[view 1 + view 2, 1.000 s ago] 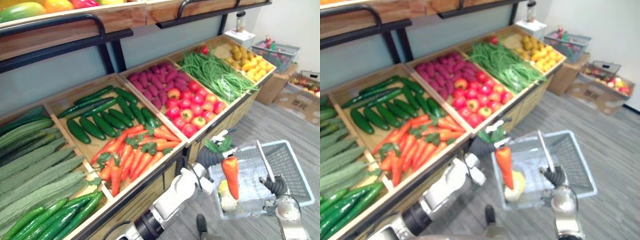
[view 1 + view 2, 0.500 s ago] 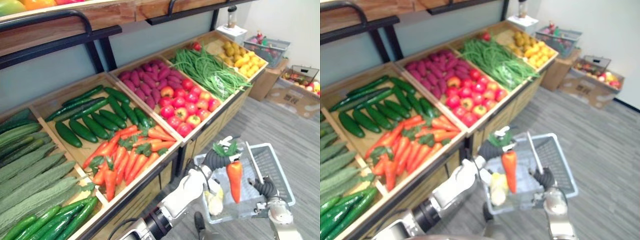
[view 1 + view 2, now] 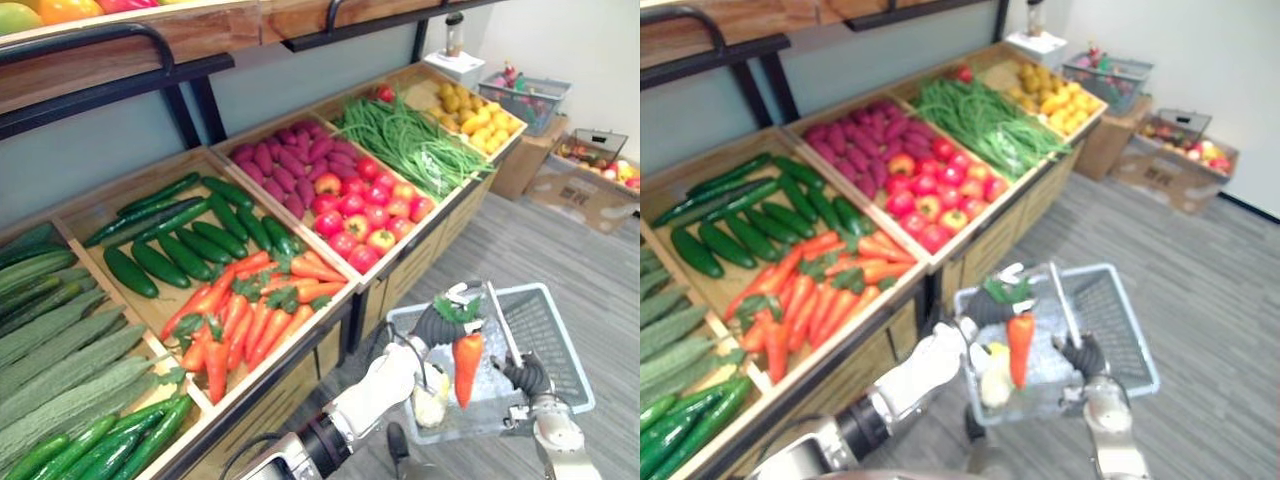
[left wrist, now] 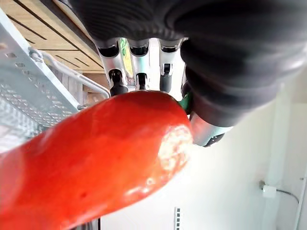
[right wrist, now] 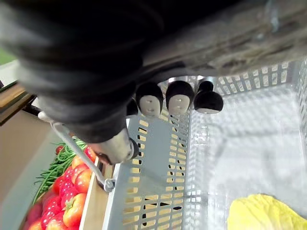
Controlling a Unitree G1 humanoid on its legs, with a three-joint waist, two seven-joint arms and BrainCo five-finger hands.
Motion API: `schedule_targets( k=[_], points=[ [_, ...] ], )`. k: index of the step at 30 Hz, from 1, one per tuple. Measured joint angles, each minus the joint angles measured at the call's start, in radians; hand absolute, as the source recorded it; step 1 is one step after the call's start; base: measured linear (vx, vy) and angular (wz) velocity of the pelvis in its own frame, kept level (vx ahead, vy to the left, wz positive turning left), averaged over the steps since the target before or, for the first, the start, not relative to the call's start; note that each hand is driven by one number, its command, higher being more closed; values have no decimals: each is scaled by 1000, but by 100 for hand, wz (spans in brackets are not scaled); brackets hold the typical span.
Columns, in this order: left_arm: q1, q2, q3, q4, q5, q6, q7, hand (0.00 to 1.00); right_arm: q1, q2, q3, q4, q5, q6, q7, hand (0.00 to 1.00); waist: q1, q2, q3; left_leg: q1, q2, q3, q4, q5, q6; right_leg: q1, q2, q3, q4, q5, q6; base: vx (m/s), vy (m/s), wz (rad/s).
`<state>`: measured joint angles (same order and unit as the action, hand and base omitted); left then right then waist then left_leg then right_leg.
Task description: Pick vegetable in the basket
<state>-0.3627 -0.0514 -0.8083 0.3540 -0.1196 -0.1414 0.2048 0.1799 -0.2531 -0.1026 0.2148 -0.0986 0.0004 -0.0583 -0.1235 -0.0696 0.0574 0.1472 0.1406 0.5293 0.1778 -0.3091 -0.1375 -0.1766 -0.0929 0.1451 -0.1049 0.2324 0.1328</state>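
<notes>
Close below me, at 5 o'clock in the head views, my right hand (image 3: 527, 376) is curled round the thin metal handle (image 3: 500, 320) of the basket (image 3: 560, 335), a pale grey tub with slotted, lattice-like walls. At 9 o'clock from that hand, my left hand (image 3: 440, 322) pinches the carrot (image 3: 466, 365) by its ragged green top. The tapered orange root hangs tip down inside the basket's rim, just beside a pale yellow leafy vegetable (image 3: 430, 398) lying on the basket's floor.

From the left wrist view I get what the head views miss: the carrot's skin is smooth and glossy, with one pale scuff on its shoulder, and my fingers (image 4: 138, 67) close on its crown. From the right wrist view I see rounded dark fingertips (image 5: 180, 98) over the slotted wall, and the yellow leaf's crinkled surface.

Farther off, a slanted wooden stand holds open crates. At 9 o'clock from the basket lie loose carrots (image 3: 250, 310), at 10 o'clock long dark cucumbers (image 3: 190, 240), at 11 o'clock round shiny tomatoes (image 3: 372, 212) with purple sweet potatoes (image 3: 290, 165) behind, and at 12 o'clock thin green beans (image 3: 415, 140). At 1 o'clock a cardboard box (image 3: 585, 185) sits on the grey plank floor.
</notes>
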Motion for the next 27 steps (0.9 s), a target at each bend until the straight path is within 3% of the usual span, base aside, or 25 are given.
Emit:
schedule_targets(
  k=[6, 7, 14, 27],
  points=[
    [-44, -41, 1, 86, 122, 17, 51, 100, 0, 0, 16, -12, 2, -21, -1, 100, -15, -8, 1, 8, -5, 30, -3, 0, 0, -14, 7, 26, 0, 2, 2, 15, -13, -15],
    [-54, -48, 0, 111, 147, 20, 64, 0, 0, 0, 33, -12, 10, -21, -1, 100, -18, -11, 1, 12, -5, 36, -3, -1, -2, -14, 10, 30, 0, 3, 0, 14, -9, -14],
    [-75, -64, 1, 176, 215, 22, 102, 0, -1, 10, 74, -12, 23, -24, -3, 100, -36, -28, 0, 8, -8, 40, -3, -3, -1, -29, 10, 34, 6, 1, -4, 2, -3, -2],
    [-76, -65, -10, 213, 260, 27, 102, 0, -2, 27, 83, 0, 38, -25, -22, 100, -40, -32, -1, -5, -8, 33, -1, -3, -1, -33, 8, 29, 6, 3, 0, 0, -1, 0]
  ],
)
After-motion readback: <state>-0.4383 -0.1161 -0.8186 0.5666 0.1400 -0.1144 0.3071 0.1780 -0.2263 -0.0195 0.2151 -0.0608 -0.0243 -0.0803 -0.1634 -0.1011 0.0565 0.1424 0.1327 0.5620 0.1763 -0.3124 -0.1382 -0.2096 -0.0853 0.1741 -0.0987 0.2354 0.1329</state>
